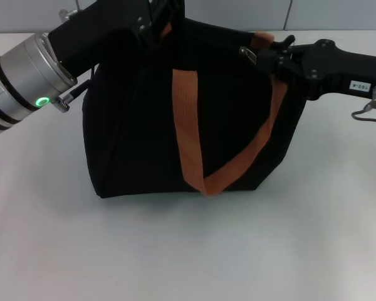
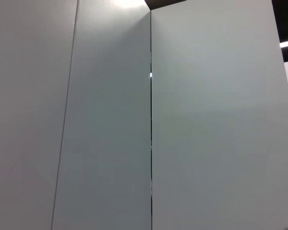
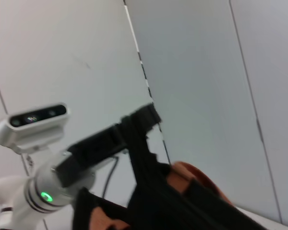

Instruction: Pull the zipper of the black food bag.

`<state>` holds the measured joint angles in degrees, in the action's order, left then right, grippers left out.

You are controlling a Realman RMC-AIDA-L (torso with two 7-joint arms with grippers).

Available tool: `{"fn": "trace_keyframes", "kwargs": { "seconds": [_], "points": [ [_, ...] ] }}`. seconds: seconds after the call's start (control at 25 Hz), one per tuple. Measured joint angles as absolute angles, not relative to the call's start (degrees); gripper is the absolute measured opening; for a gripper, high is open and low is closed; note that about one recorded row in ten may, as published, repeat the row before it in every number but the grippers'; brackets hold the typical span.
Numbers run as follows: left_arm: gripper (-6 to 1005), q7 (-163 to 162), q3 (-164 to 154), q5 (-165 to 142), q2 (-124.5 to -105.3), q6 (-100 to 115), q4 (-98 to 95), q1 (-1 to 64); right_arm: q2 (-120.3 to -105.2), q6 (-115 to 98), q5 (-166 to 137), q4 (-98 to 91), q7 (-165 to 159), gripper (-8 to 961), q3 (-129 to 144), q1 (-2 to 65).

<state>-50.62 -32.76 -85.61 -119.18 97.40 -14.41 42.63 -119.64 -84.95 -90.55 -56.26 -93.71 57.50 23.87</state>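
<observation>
The black food bag [image 1: 175,113] stands upright mid-table [image 1: 188,251], with bare tabletop open in front. The left gripper [image 1: 155,24] sits at its top left edge, the right gripper [image 1: 263,55] at its top right by an orange-brown strap [image 1: 188,125]; both are closed. The zipper pull shows near the right gripper.

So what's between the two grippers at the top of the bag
In the head view, the black food bag top edge and an orange strap span between the left gripper and right gripper.
</observation>
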Motion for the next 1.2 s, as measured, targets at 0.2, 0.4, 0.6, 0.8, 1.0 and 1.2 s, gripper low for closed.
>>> {"fn": "trace_keyframes", "kwargs": {
  "seconds": [0.2,0.4,0.6,0.8,1.0,1.2],
  "points": [
    [26,-50.6,-32.6,-85.6,-119.17,97.4,-14.4,42.6,-119.62,-86.0,-89.9,-57.4,-93.7,-1,57.3,23.4],
    [26,-50.6,-32.7,-85.6,-119.17,97.4,-14.4,42.6,-119.66,-86.2,-89.5,-59.6,-93.7,-1,57.2,22.0],
    [27,-50.8,-32.7,-85.6,-119.17,97.4,-14.4,42.6,-119.64,-86.9,-89.1,-59.9,-93.7,-1,55.0,21.1],
    [27,-51.1,-32.7,-85.6,-119.18,97.4,-14.6,42.6,-119.49,-87.1,-89.2,-59.6,-93.7,18,54.5,21.1],
    [27,-51.1,-32.7,-85.6,-119.18,97.4,-14.7,42.7,-119.26,-87.0,-89.6,-58.0,-94.3,49,55.1,21.9],
    [27,-51.2,-32.8,-85.6,-119.18,97.4,-14.6,42.8,-119.09,-86.4,-92.6,-53.5,-94.9,81,55.2,24.8]
  ]
}}
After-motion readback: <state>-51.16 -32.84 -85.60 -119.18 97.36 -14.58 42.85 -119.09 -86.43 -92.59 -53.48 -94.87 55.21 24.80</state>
